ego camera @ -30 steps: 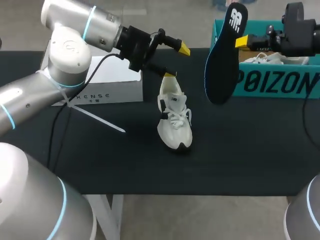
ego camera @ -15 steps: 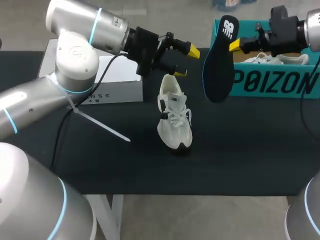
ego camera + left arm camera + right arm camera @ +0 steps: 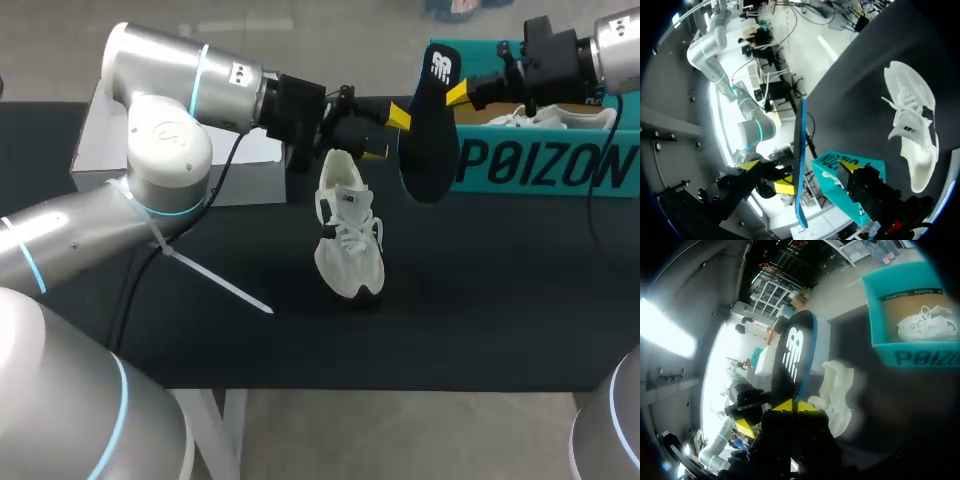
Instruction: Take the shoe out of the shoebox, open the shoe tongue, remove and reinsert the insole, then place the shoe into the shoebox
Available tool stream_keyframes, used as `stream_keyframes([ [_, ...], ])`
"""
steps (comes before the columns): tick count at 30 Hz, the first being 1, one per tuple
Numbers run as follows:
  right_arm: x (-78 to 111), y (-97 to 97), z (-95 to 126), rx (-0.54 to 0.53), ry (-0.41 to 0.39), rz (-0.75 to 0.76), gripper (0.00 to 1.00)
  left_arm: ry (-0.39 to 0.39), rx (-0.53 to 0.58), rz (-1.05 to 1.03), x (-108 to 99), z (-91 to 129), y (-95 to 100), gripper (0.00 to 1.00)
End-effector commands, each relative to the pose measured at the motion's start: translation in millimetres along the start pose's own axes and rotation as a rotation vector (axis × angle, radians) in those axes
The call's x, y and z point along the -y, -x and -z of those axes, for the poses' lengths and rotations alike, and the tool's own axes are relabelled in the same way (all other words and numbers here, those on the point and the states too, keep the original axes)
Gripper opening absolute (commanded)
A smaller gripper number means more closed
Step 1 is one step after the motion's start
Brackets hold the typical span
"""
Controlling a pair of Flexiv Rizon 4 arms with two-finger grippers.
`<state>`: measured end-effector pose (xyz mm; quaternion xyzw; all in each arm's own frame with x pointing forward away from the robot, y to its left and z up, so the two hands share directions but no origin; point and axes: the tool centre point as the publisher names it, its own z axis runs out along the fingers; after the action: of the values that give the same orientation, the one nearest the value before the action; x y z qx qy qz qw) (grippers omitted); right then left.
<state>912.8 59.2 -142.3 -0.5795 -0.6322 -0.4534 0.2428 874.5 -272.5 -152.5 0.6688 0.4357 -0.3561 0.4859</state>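
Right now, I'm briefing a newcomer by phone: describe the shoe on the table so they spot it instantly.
On the black table, near its middle, left of the teal shoebox, sits a white shoe. Unlike the other white shoe, it sits outside the box.

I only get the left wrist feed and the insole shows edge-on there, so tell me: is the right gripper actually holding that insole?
Observer: Yes. In the right wrist view, the right gripper has both yellow tips pinched on the insole near one end.
Operator: Is the shoebox empty inside?
Observer: No. A second white shoe lies inside the shoebox.
Operator: Where does my left gripper sit from above?
Observer: In the head view, the left gripper is open, between the heel end of the shoe and the hanging insole. I cannot tell whether it touches the insole.
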Motion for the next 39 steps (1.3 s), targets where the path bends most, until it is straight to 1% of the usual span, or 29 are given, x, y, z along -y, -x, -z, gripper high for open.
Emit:
stream_keyframes([
  [1, 1.3, -0.3, -15, -0.015, -0.016, -0.005, 0.0, 0.005, 0.034, 0.003, -3, -10, -4.2, 1.0],
  [6, 8.2, 2.7, -22, -0.014, -0.046, -0.009, 0.0, -0.003, 0.073, 0.017, -3, -12, -9.1, 1.0],
  [11, 8.0, 6.2, -19, -0.003, -0.06, -0.015, 0.0, 0.01, 0.073, 0.029, -1, -16, -11.9, 1.0],
  [13, 7.1, 5.0, -18, 0.0, -0.061, -0.015, 0.0, 0.016, 0.082, 0.026, 1, -16, -13.2, 1.0],
  [14, 6.5, 3.3, -19, 0.0, -0.06, -0.014, 0.0, 0.014, 0.084, 0.024, 1, -17, -14.0, 0.98],
  [15, 6.3, 1.7, -20, -0.005, -0.06, -0.011, 0.0, 0.014, 0.087, 0.024, 1, -17, -14.7, 0.9],
  [16, 5.9, 0.0, -21, -0.006, -0.06, -0.01, 0.0, 0.013, 0.088, 0.025, 1, -19, -15.3, 0.84],
  [17, 5.5, -1.1, -22, -0.01, -0.057, -0.008, 0.0, 0.013, 0.086, 0.03, 0, -21, -16.0, 0.83],
  [18, 5.1, -1.9, -22, -0.013, -0.054, -0.009, 0.0, 0.019, 0.085, 0.037, 0, -23, -16.7, 0.77],
  [19, 4.7, -2.5, -23, -0.017, -0.05, -0.01, 0.0, 0.021, 0.084, 0.037, -1, -24, -17.4, 0.63],
  [21, 4.0, -2.5, -25, -0.018, -0.046, -0.015, 0.0, 0.023, 0.088, 0.046, -2, -25, -18.4, 0.52],
  [22, 4.5, -2.6, -26, -0.018, -0.045, -0.017, 0.0, 0.022, 0.09, 0.045, -2, -25, -18.7, 0.49],
  [24, 6.7, -3.5, -29, -0.019, -0.047, -0.02, 0.0, 0.027, 0.093, 0.048, -3, -26, -18.6, 0.48],
  [27, 8.6, -3.9, -31, -0.023, -0.051, -0.021, 0.0, 0.035, 0.09, 0.051, -4, -27, -17.9, 0.42],
  [29, 9.0, -1.6, -31, -0.016, -0.053, -0.02, 0.0, 0.039, 0.084, 0.052, -4, -28, -17.6, 0.24],
  [30, 9.0, -0.4, -31, -0.012, -0.053, -0.021, 0.0, 0.04, 0.081, 0.051, -4, -28, -17.6, 0.1],
  [31, 8.8, 0.1, -31, -0.011, -0.052, -0.021, 0.0, 0.043, 0.076, 0.052, -4, -28, -17.2, 0.01],
  [33, 8.2, 0.5, -31, -0.008, -0.051, -0.022, 0.0, 0.057, 0.069, 0.048, -3, -28, -17.1, 0.0],
  [38, 5.4, -1.4, -31, -0.014, -0.051, -0.015, 0.0, 0.056, 0.073, 0.049, -2, -27, -19.2, 0.0],
  [39, 4.7, -1.6, -31, -0.013, -0.05, -0.013, 0.07, 0.056, 0.073, 0.054, -3, -26, -19.5, 0.0],
])
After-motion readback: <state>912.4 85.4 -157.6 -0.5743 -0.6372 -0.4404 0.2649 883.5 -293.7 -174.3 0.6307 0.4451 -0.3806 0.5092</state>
